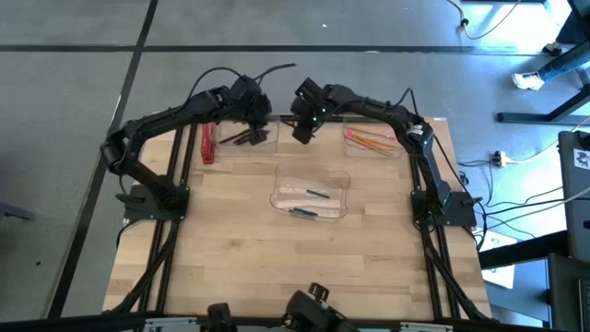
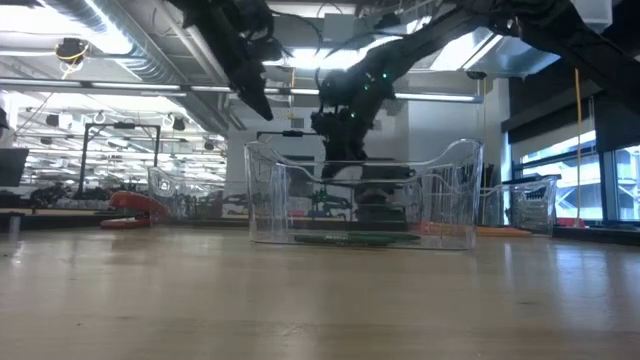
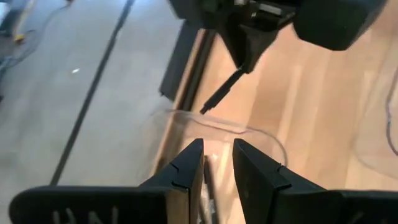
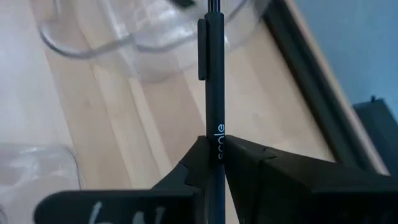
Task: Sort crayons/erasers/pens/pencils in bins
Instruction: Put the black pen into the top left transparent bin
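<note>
Both arms (image 1: 175, 120) matte black, jointed, black cables looping off the wrists. Right wrist (image 1: 313, 109) carries a green light. Fingers (image 3: 186, 174) dark, wedge-shaped.

I am working in a robotics lab or workshop. Beyond my pale wooden butcher-block table (image 1: 230, 258) I see a grey concrete floor (image 1: 74, 83), exposed silver ceiling ducts (image 2: 110, 40), long fluorescent lights, and loose cables (image 1: 516, 198) on the right.

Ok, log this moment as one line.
right gripper: shut on pen | left gripper: open over pen bin | pen not yet binned
</note>
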`<state>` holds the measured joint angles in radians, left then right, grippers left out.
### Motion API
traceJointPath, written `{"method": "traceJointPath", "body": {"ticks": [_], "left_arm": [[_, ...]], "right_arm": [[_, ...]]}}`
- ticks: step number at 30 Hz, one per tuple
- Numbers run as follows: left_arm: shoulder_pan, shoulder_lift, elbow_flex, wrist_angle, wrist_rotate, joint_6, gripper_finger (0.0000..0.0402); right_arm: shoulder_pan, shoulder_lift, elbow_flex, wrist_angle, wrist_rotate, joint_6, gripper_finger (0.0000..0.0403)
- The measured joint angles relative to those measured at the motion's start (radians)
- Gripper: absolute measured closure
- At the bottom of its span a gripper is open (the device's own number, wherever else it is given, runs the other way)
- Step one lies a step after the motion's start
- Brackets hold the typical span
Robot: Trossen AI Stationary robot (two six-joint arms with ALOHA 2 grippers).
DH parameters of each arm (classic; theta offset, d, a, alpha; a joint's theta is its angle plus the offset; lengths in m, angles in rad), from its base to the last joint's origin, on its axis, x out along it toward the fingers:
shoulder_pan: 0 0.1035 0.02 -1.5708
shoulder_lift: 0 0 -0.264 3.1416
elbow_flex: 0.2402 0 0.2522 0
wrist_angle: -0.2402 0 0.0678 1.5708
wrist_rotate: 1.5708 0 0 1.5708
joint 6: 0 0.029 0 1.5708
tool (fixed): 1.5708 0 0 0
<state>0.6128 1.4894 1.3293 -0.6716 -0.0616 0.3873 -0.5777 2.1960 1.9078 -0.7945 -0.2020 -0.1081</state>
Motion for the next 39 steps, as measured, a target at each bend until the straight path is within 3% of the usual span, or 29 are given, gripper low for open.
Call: {"method": "traceJointPath", "body": {"ticks": [8,17,24,39], "left_arm": [[0.000,-0.102,0.000,-0.043,-0.046,-0.058,0.0321],[0.000,-0.179,0.000,-0.117,-0.174,-0.118,0.0321],[0.000,-0.195,0.000,-0.168,-0.197,-0.152,0.0321],[0.000,-0.195,0.000,-0.235,-0.241,-0.198,0.0321]], "right_arm": [[0.007,0.000,0.100,0.008,0.000,-0.063,0.0364],[0.074,0.000,0.135,0.225,-0.061,-0.110,0.0363],[0.127,0.029,0.134,0.421,-0.063,-0.160,0.0363],[0.137,0.173,0.132,0.522,-0.063,-0.164,0.0363]]}}
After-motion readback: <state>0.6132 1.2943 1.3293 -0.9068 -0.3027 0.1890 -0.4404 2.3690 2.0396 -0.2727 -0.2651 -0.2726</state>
